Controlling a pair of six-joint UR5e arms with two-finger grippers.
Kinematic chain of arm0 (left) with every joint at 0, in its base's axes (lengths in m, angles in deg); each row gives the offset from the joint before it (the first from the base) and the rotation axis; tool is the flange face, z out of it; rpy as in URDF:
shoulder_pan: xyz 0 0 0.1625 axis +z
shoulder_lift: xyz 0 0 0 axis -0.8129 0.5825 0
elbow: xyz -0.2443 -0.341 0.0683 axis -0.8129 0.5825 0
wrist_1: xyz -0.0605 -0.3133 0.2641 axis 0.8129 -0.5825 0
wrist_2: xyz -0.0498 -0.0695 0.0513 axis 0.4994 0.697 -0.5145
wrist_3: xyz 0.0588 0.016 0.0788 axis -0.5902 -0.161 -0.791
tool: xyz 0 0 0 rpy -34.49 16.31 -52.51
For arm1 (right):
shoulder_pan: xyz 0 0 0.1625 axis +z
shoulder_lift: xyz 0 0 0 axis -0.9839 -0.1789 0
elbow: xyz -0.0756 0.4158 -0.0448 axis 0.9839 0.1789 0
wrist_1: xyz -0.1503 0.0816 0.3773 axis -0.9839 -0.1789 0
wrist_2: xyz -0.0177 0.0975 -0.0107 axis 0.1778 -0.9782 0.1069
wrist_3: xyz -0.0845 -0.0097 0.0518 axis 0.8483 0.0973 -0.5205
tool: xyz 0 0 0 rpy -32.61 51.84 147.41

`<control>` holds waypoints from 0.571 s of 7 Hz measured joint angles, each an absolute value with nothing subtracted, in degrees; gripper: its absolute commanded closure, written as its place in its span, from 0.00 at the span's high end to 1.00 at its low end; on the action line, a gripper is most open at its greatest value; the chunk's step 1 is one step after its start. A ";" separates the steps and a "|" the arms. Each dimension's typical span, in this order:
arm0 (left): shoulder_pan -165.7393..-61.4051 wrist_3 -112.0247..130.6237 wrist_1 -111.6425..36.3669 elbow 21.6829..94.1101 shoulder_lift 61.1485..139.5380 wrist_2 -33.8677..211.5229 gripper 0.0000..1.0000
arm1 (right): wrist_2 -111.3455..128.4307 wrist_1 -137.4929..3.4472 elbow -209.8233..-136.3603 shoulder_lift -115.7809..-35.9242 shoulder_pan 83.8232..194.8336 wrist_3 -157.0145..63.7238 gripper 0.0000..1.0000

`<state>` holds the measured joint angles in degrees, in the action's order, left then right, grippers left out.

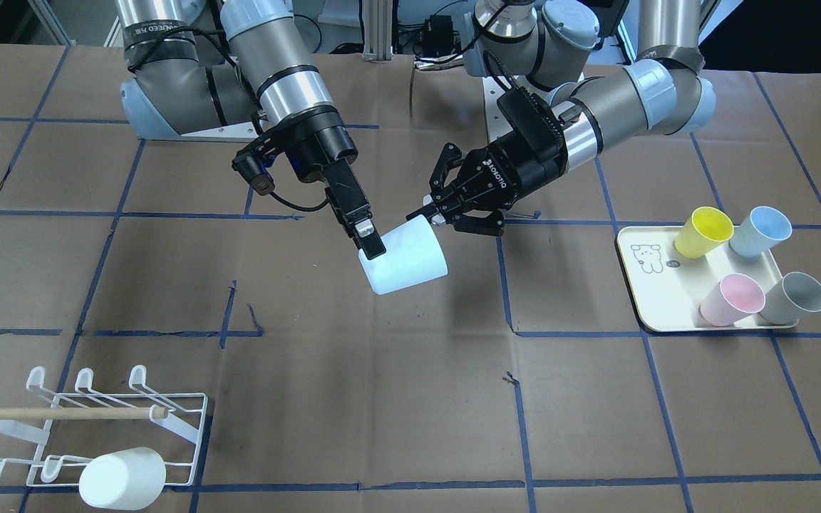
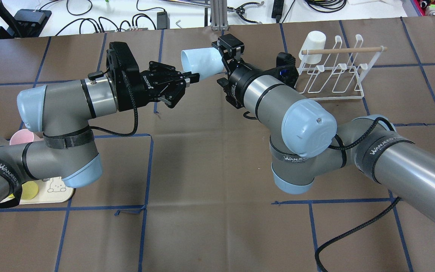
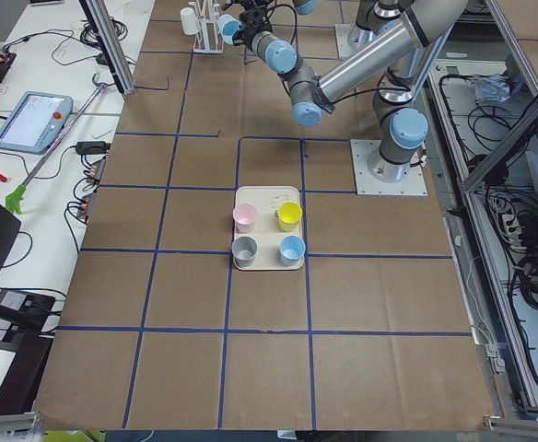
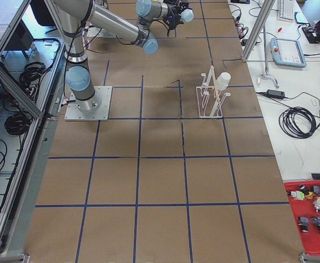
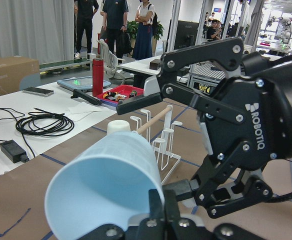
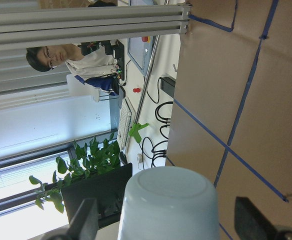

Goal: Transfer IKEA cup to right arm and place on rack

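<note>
Pale blue cup (image 2: 200,60) on its side in mid-air, well apart from rack (image 2: 334,75) | left gripper (image 2: 192,77) clamped on its rim | right gripper (image 2: 221,65) spread, fingers (image 6: 86,220) flanking base, not touching.

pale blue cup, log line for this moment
phase: handover | left gripper: shut on pale blue cup rim, midair | right gripper: open, fingers straddling its base | rack: one white cup on it

- Overhead view, 8 o'clock: the left arm (image 2: 62,113) hides most of the tray (image 2: 60,194) and its cups (image 2: 21,136).
- Right wrist view, 6 o'clock: the bottom edge cuts off the pale-blue cup (image 6: 168,205) and the right gripper (image 6: 167,227), whose fingers (image 6: 86,222) are blurred.
- Side views, 12 o'clock: how that cup is held is too small to tell.
</note>
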<state>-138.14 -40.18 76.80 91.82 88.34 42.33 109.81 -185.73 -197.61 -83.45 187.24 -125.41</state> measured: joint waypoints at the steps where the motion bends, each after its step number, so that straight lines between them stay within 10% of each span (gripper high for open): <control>1: -138.14 -40.05 76.82 91.82 88.29 42.33 0.01 | 109.79 -185.69 -196.97 -82.71 187.53 -125.95 0.96; 4: -138.14 -39.67 76.80 91.82 88.22 42.31 0.01 | 109.87 -185.66 -195.60 -81.18 188.36 -126.37 0.93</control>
<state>-138.14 -39.67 76.80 91.82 88.22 42.31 109.87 -185.66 -195.60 -81.18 188.36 -126.37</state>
